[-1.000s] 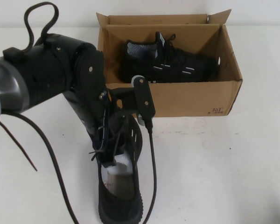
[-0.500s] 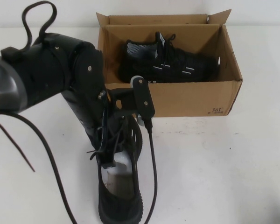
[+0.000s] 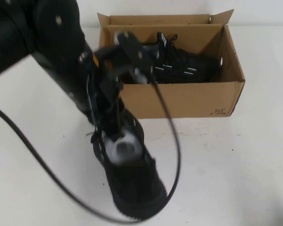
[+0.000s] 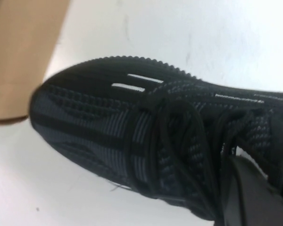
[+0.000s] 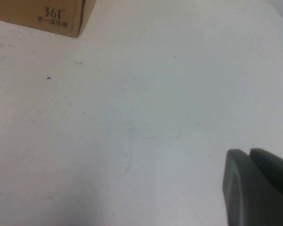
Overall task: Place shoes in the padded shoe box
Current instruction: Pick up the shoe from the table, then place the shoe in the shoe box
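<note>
Your left gripper [image 3: 117, 134] is clamped on the collar of a black sneaker [image 3: 132, 181], which hangs heel-up just in front of the cardboard box [image 3: 188, 99] over the white table [image 3: 236, 174]. The other sneaker [image 3: 184, 68] lies inside the box. Your right gripper is shut over bare table.

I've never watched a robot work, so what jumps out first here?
A big black arm's left tool grips a black sneaker in front of the cardboard shoe box. Its twin sneaker already lies inside. The right tool waits over bare table.
</note>
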